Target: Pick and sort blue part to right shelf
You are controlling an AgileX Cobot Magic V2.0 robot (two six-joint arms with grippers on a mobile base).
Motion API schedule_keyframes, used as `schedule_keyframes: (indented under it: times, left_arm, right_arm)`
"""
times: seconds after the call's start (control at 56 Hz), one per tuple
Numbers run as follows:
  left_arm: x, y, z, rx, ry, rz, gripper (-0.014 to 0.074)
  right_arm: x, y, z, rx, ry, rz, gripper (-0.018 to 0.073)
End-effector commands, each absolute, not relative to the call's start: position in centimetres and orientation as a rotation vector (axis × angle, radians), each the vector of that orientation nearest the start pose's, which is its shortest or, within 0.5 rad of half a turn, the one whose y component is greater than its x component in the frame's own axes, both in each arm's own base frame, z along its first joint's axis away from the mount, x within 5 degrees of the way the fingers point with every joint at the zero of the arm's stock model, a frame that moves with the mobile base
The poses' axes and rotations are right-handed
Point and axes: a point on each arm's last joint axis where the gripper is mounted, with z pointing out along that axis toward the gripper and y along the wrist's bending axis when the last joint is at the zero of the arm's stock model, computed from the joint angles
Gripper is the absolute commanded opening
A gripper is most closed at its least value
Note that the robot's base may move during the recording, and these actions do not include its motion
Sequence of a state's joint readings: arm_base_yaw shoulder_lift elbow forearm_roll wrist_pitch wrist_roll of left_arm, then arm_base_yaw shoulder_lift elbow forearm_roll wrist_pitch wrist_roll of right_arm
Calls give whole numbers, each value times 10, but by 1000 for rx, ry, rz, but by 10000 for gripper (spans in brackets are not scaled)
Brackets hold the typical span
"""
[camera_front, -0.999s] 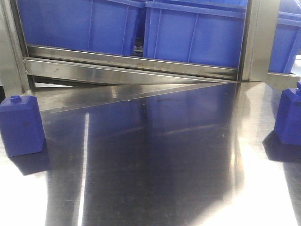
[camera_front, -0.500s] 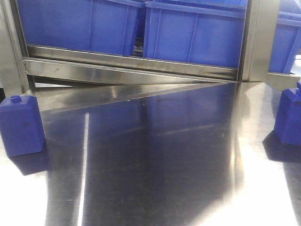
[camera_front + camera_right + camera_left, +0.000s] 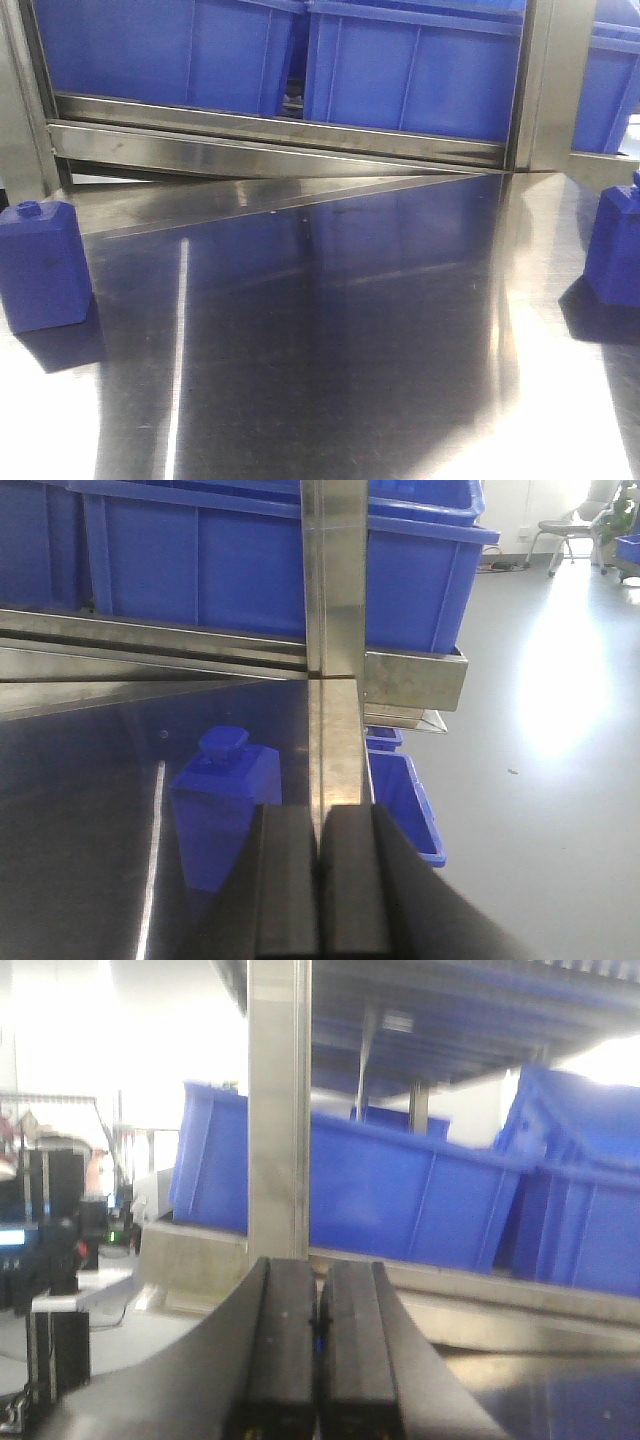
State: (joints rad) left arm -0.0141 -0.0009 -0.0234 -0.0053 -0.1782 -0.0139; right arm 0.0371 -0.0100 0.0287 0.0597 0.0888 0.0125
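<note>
Against the frame half a second before, the left blue part [image 3: 40, 265] sat slightly further left and higher in the front view, and the shelf rail [image 3: 280, 150] had crept up a little too; the right blue part [image 3: 615, 245] looked unchanged. Both parts stood upright on the steel table [image 3: 330, 350], well apart, one at each edge of the view. We saw blue bins [image 3: 410, 70] lined up on the shelf behind the rail.

In the left wrist view we noted the left gripper [image 3: 318, 1270] with its pads pressed flat together and nothing between them, facing a shelf post [image 3: 278, 1110] and bins. The right gripper [image 3: 320, 815] was likewise closed and empty. The right blue part [image 3: 225, 800] stood just beyond it, slightly left, beside the upright post [image 3: 335, 580].
</note>
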Motion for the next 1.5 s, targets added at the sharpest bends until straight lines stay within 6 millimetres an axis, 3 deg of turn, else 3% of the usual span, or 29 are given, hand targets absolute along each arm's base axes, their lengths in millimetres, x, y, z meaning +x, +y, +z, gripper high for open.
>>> schedule_keyframes:
  times: [0.0,0.232,0.464,0.589,0.767,0.839,1.071,1.285,1.481]
  left_arm:
    - [37,-1,278,-5,1165,-39,124]
    - [28,-3,367,-24,1456,-110,128]
    - [74,-15,398,-57,1772,-288,149]
    - [103,-18,397,-78,1890,-345,263]
    - [142,-25,387,-106,2024,-443,533]
    - [155,-29,381,-123,2101,-501,592]
    - [197,-41,373,-99,2329,-598,613]
    - [231,-65,360,-15,2564,-623,613]
    - [261,-74,335,-179,2768,-360,609]
  right_arm:
    - [55,2,208,26,1471,89,49]
    - [55,2,208,26,1472,89,49]
    - [55,2,208,26,1472,89,49]
    - [55,2,208,26,1472,89,49]
    - [55,2,208,26,1472,89,49]
    - [55,2,208,26,1472,89,49]
    - [55,2,208,26,1472,89,49]
    - [55,2,208,26,1472,89,49]
    - [55,2,208,26,1472,89,49]
